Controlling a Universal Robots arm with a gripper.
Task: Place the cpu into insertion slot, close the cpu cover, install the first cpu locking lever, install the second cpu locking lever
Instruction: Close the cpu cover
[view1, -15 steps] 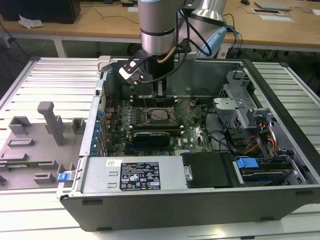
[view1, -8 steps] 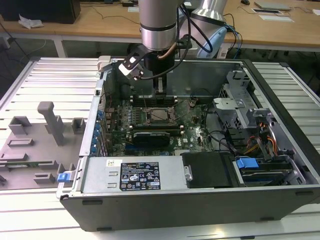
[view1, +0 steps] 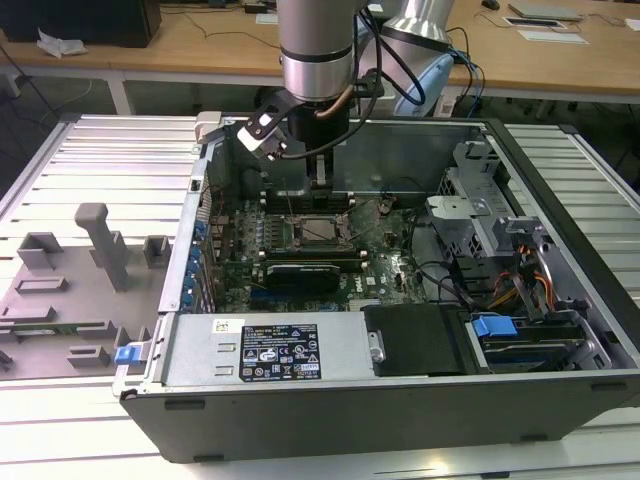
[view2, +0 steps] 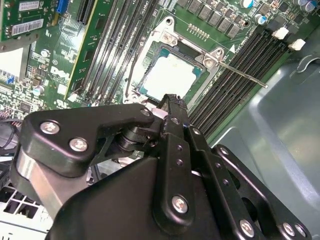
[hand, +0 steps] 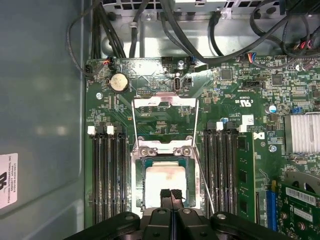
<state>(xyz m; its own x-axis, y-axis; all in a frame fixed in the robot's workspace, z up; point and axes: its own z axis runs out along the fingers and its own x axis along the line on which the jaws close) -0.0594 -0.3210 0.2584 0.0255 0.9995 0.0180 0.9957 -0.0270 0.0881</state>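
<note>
The cpu (hand: 162, 180) lies flat in the insertion slot (hand: 187, 192), its pale metal face up; it shows too in the second wrist view (view2: 170, 75) and the exterior view (view1: 320, 231). The cpu cover (hand: 165, 101), a thin silvery frame, is swung open and stands back from the socket. One thin wire locking lever (view2: 245, 75) sticks out, released, beside the socket; it also shows in the first wrist view (hand: 205, 180). My gripper (hand: 170, 192) hangs just above the cpu's edge, its fingers pressed together with nothing between them. In the exterior view the gripper (view1: 320, 172) sits above the socket.
Long black memory slots (hand: 107, 175) flank the socket on both sides. Black cables (hand: 165, 30) bundle beyond the board. The grey case wall (hand: 40, 100) is close alongside. A heatsink (hand: 302, 132) and a green card (hand: 300, 210) lie on the other side.
</note>
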